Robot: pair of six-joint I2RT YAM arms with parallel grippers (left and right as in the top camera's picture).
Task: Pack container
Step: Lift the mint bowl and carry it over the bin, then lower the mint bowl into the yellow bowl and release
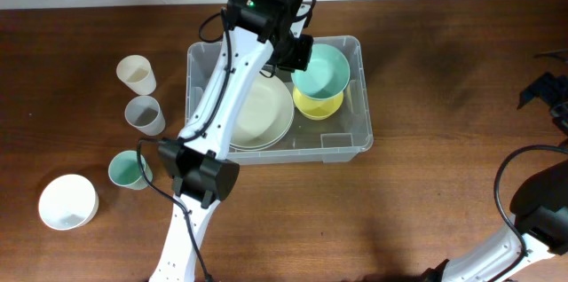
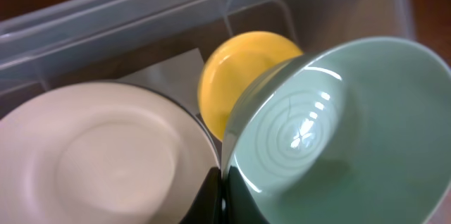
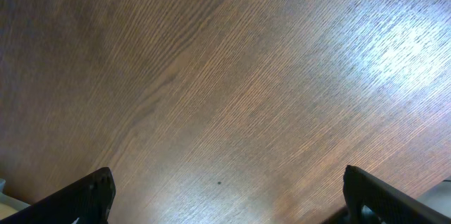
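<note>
The clear plastic container [image 1: 355, 144] stands mid-table, and its wall [image 2: 106, 27] shows in the left wrist view. Inside lie a cream plate [image 1: 262, 113] [image 2: 106, 153] and a yellow bowl [image 1: 318, 106] [image 2: 232, 76]. A teal bowl [image 1: 321, 71] [image 2: 352, 132] hangs tilted over the yellow bowl. My left gripper [image 1: 297, 51] [image 2: 222, 185] is shut on the teal bowl's rim, above the container's back half. My right gripper [image 1: 543, 94] [image 3: 227, 173] is far to the right, open over bare wood with nothing between its fingers.
Left of the container stand a cream cup [image 1: 136, 74], a grey cup [image 1: 144, 114] and a teal cup [image 1: 129, 170]. A white bowl [image 1: 67, 201] sits near the front left. My left arm crosses over the container's left side.
</note>
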